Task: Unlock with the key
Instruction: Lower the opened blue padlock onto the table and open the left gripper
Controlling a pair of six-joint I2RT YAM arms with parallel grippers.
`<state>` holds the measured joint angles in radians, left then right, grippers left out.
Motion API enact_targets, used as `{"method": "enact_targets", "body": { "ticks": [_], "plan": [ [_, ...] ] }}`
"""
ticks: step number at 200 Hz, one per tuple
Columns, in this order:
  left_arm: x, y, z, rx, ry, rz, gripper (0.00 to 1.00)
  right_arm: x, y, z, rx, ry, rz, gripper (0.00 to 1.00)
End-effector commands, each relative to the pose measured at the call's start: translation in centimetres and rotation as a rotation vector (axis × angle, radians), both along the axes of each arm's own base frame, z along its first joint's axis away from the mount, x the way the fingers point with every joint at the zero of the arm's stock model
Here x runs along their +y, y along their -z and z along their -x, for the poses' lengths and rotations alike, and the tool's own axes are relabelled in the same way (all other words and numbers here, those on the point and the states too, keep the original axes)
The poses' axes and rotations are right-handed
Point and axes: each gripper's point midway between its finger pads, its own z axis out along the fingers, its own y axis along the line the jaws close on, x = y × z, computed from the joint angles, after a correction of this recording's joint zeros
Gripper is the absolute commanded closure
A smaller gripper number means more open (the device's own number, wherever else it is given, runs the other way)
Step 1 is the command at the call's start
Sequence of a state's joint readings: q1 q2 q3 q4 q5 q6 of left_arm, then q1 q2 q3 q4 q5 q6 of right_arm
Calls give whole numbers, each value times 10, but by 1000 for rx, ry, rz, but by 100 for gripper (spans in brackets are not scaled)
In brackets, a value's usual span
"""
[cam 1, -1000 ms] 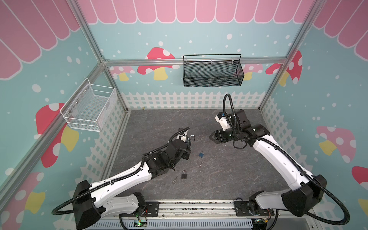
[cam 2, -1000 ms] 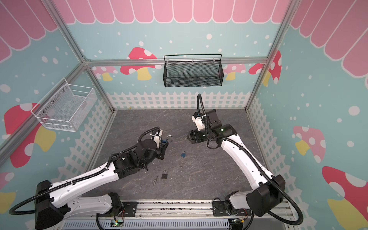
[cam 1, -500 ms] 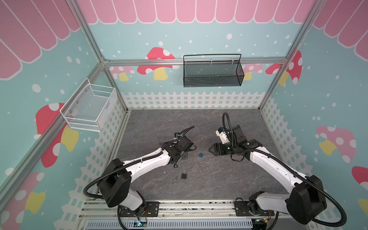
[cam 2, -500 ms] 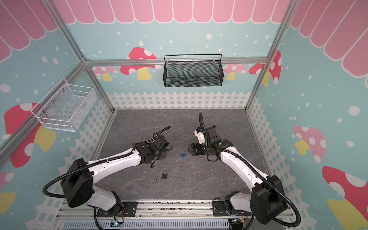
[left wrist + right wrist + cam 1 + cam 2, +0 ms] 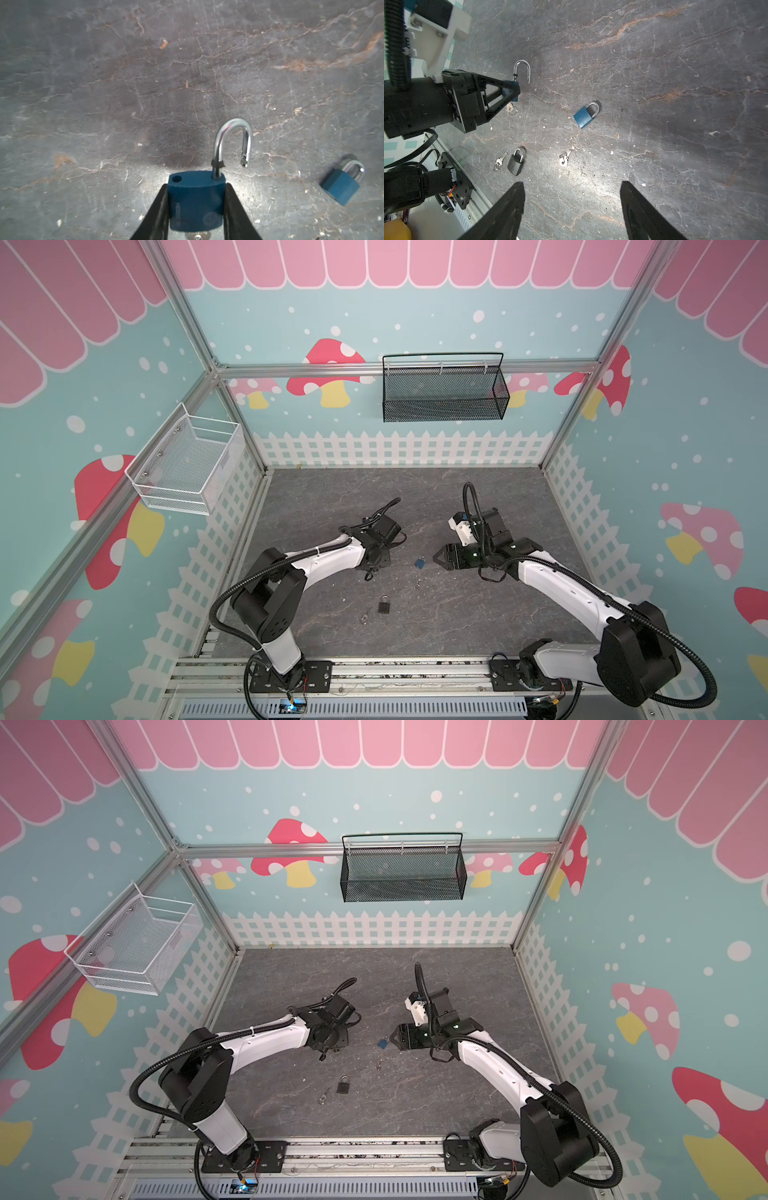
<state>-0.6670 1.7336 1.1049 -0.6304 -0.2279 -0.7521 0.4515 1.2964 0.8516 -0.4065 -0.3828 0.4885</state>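
1. Since a second ago, found both arms lowered toward the bench (image 5: 332,497). Found right claw (image 5: 571,185) drawn in near the lying blue padlock (image 5: 585,116), and left claw (image 5: 196,185) brought down on the side of it opposite the right claw.
2. Found left claw clenched on the body of the held blue padlock (image 5: 196,199), with shackle (image 5: 232,141) sprung free at one end and its socket hole bare.
3. Spotted a key (image 5: 510,107) with ring sticking out of the held blue padlock's base, in the right wrist view.
4. Found right claw released, jaws wide, gripping nothing, with tips just beside the lying blue padlock in both top views.
5. Recorded lying blue padlock flat on the bench, shackle shut, between the two claws.
6. Recorded loose key (image 5: 564,159) near the lying blue padlock, on its side toward the arm bases. Recorded black padlock (image 5: 516,161) farther off the same way, shackle shut, with second key (image 5: 499,163) just beside it.
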Motion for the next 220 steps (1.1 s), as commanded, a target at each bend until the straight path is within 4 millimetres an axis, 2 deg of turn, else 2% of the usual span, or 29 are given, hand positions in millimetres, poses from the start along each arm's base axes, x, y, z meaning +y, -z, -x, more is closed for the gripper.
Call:
{"method": "enact_targets", "body": {
  "ticks": [1,72,86,106,119,145,172,220],
  "plan": [
    [-4,1,-8,4,-14,18,100,1,9,2,20,-4,-3,25],
    [5,30,2,94,-79,-20,100,0,17,3,32,-11,15,25],
    [6,32,4,99,-93,-18,91,-1,18,3,37,-10,18,26],
    [5,29,5,100,-96,-2,71,-1,18,4,39,-10,22,26],
    [3,23,4,88,-97,15,59,-1,19,4,42,-5,28,26],
    [1,5,4,58,-98,55,51,0,22,7,63,-1,38,25],
    [-4,-23,8,11,-97,127,47,4,26,13,90,6,55,25],
    [-17,-74,26,-111,-72,251,46,27,44,39,150,-10,45,25]
  ]
}}
